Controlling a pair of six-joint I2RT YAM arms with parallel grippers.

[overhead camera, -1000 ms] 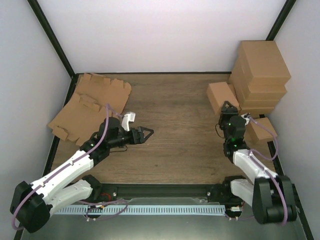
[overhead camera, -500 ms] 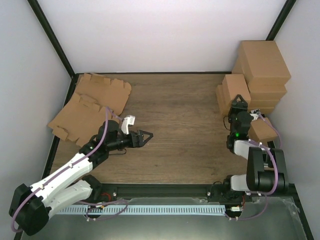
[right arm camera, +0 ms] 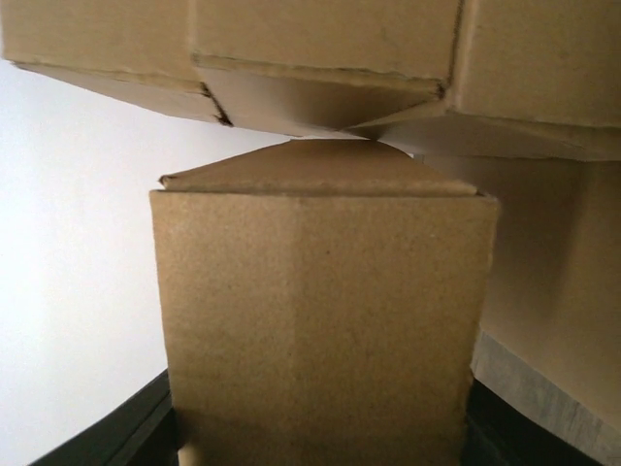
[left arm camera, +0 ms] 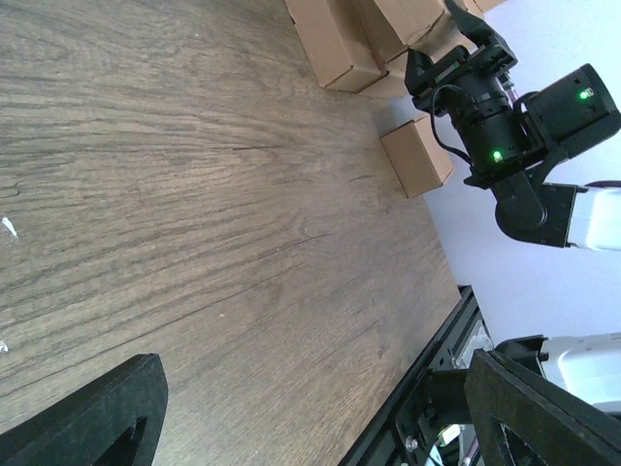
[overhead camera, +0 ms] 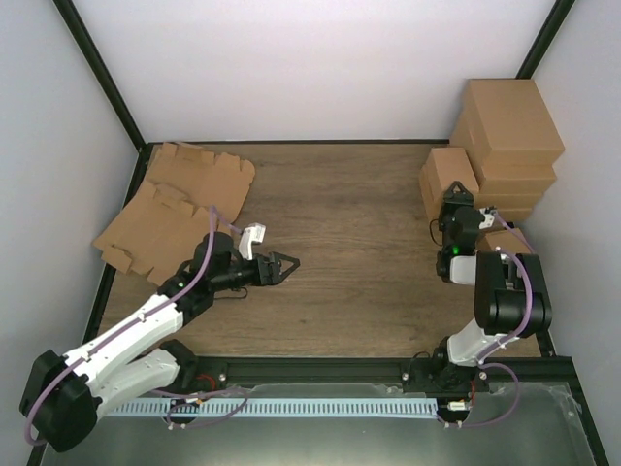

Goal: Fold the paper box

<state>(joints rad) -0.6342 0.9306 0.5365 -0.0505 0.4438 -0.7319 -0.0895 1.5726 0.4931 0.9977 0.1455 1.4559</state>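
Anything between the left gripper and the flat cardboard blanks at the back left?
Nothing visible. Only the arm's own wrist and bare table separate the left gripper from the flat cardboard blanks. Its open jaws point away from them, toward the table's middle.

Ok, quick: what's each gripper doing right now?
Left gripper: open, holding nothing.
Right gripper: closed on a small folded box.
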